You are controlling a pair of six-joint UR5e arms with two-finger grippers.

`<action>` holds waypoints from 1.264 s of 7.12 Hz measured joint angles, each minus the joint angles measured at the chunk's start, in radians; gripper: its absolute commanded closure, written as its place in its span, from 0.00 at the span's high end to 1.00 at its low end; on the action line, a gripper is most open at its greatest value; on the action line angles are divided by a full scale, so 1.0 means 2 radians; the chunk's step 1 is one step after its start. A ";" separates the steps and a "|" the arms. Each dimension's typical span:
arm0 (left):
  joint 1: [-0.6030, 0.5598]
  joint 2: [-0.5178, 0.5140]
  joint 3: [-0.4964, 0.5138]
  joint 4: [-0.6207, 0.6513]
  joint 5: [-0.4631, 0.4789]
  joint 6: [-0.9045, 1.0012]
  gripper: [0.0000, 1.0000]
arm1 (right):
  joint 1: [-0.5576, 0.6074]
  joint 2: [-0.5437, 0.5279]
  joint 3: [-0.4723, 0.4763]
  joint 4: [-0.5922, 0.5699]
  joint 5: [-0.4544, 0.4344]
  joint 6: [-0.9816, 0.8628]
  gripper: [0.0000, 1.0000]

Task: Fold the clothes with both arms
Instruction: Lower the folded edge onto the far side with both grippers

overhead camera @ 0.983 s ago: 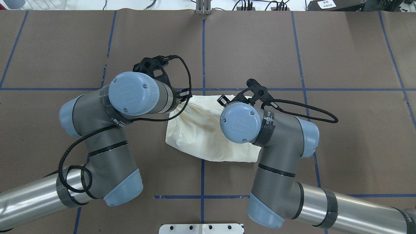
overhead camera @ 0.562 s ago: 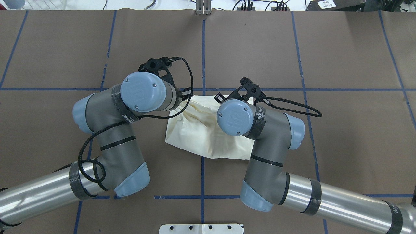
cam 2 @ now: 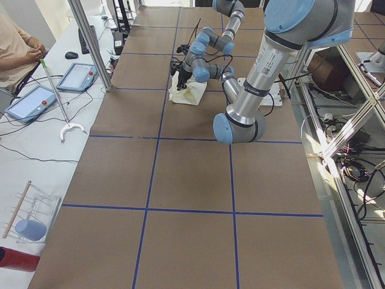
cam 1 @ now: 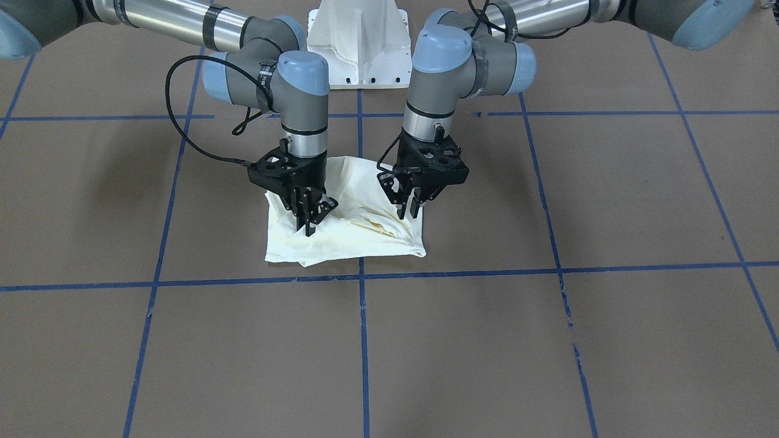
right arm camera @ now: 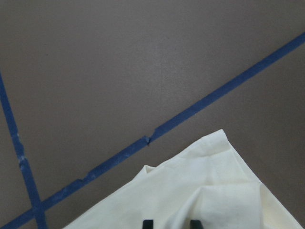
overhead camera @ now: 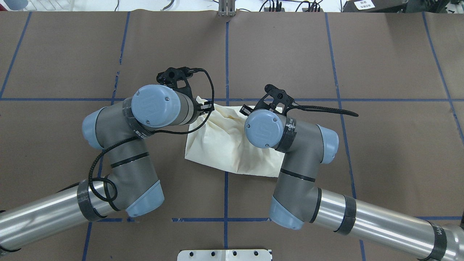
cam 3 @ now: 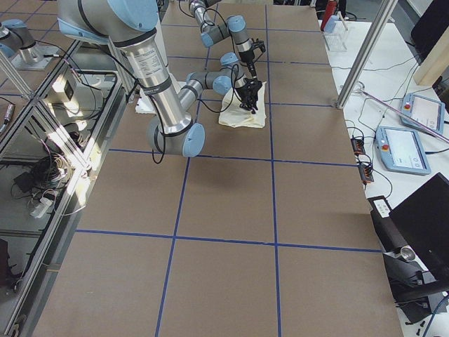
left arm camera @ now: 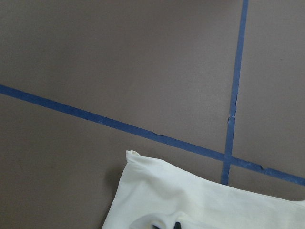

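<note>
The cream shirt [cam 1: 353,240] lies folded in a small wrinkled bundle at the table's middle [overhead camera: 221,145], plain side up. Both arms slant down over its far edge. In the front-facing view my left gripper [cam 1: 409,212] is slightly open above the cloth near the bundle's right corner. My right gripper [cam 1: 309,225] is opening around a raised fold towards its left side. In the left wrist view, black fingertips [left arm camera: 155,224] hover above white cloth [left arm camera: 200,200]. In the right wrist view a cloth ridge [right arm camera: 214,191] rises between two fingertips [right arm camera: 147,223]. From overhead, both grippers are partly hidden under the wrists.
Brown paper with blue tape lines [cam 1: 362,277] covers the table. The white pedestal base [cam 1: 359,42] stands behind the shirt. In the exterior left view a person [cam 2: 15,48] sits at a side table with tablets [cam 2: 75,75].
Both wrists have come down lower over the shirt. The right arm shifted left and the shirt's near right corner pulled in, so the cloth bunches more between the grippers.
</note>
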 measured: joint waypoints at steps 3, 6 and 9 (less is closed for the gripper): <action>-0.019 0.034 -0.039 -0.022 -0.045 0.070 1.00 | 0.005 -0.004 0.045 0.000 0.045 -0.101 1.00; -0.022 0.042 -0.044 -0.023 -0.054 0.077 1.00 | -0.038 -0.005 0.039 -0.001 0.015 -0.167 1.00; -0.021 0.044 -0.045 -0.024 -0.055 0.074 1.00 | -0.011 -0.002 -0.012 -0.001 0.000 -0.219 1.00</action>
